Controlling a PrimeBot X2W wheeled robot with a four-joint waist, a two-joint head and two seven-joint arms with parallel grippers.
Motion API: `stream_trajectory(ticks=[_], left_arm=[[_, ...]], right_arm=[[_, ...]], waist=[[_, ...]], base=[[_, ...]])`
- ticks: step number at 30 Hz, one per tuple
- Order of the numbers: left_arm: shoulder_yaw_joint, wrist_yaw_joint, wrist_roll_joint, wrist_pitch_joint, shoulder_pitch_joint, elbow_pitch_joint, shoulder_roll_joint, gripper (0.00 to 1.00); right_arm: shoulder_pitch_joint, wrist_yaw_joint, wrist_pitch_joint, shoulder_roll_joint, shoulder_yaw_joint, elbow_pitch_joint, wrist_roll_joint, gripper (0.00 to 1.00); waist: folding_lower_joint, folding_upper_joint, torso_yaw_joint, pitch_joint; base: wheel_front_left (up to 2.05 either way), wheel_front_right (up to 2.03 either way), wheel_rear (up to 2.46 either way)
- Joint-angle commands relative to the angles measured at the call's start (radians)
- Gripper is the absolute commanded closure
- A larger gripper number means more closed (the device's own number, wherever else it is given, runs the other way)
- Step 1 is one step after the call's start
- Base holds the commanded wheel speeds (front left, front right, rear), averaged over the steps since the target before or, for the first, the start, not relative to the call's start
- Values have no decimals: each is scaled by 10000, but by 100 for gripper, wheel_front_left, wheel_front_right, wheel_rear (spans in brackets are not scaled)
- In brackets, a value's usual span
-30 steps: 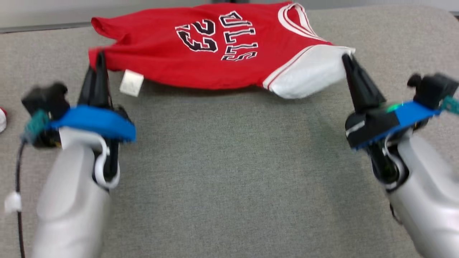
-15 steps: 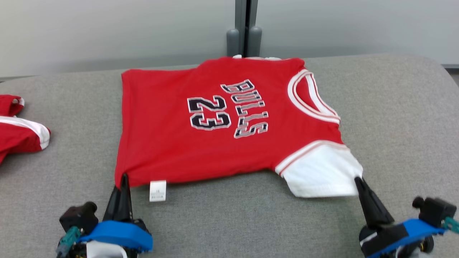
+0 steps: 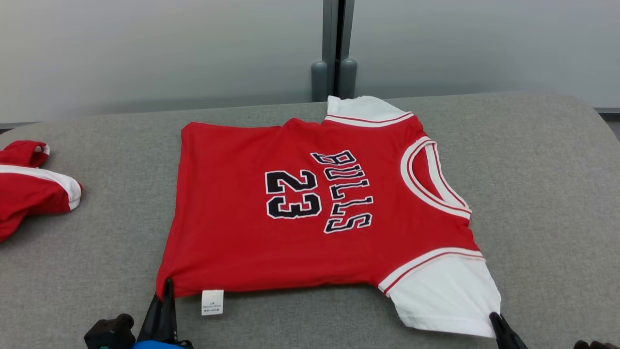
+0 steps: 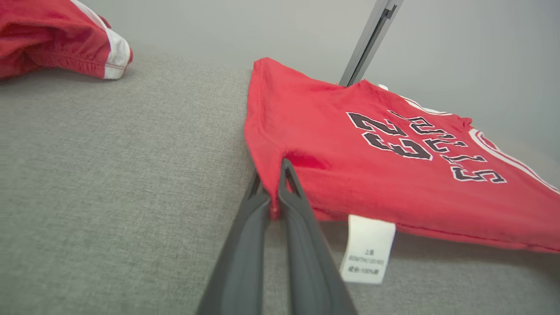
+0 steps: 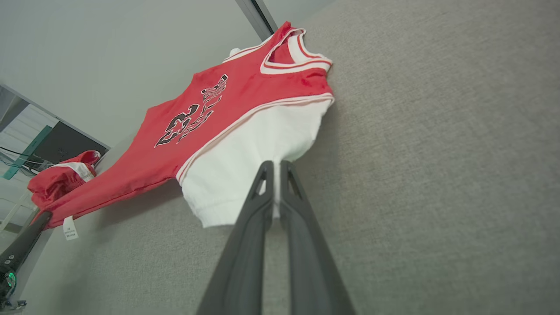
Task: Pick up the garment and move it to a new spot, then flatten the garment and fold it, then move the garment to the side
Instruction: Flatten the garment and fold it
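The garment (image 3: 290, 242) is a red jersey with white sleeves and black "BULLS 23" lettering, spread over the grey padded table (image 3: 542, 194), its near edge slightly raised. My left gripper (image 3: 168, 283) is shut on the garment's near-left hem corner, and the left wrist view shows the red cloth (image 4: 393, 175) pinched at the left gripper (image 4: 280, 168). My right gripper (image 3: 493, 317) is shut on the corner of the near white sleeve, seen in the right wrist view as white cloth (image 5: 245, 162) between the tips of the right gripper (image 5: 275, 168). A white care label (image 3: 212, 302) hangs from the hem.
A second red and white garment (image 3: 29, 189) lies bunched at the table's left edge. Behind the table stands a grey wall with a vertical post (image 3: 334, 48). Bare grey table surface lies right of the jersey and along the front.
The head camera has tilted up, so the table and wall fill more of the picture. Both grippers have carried the jersey's near edge toward me and the garment now lies stretched out flat.
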Motion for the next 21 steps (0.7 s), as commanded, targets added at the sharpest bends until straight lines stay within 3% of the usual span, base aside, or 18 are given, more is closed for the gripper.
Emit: stream_trajectory(ticks=[1,6,11,21], left_arm=[[-54,91,107,89,167,-47,185,100],[-80,217,88,199,520,-260,240,100],[-123,299,48,319,624,-331,241,100],[-144,365,-26,445,67,-29,252,100]], right_arm=[[485,4,275,205,-193,-338,-199,100],[1162,4,950,734,-659,-1138,-561,100],[782,6,1236,996,-897,-1393,-799,100],[-1243,6,1467,843,-657,-336,-1046,100]], waist=[[1,3,23,-57],[1,3,10,-115],[1,3,-37,-146],[1,3,-211,-59]], base=[[0,0,0],[0,0,0],[0,0,0],[0,0,0]])
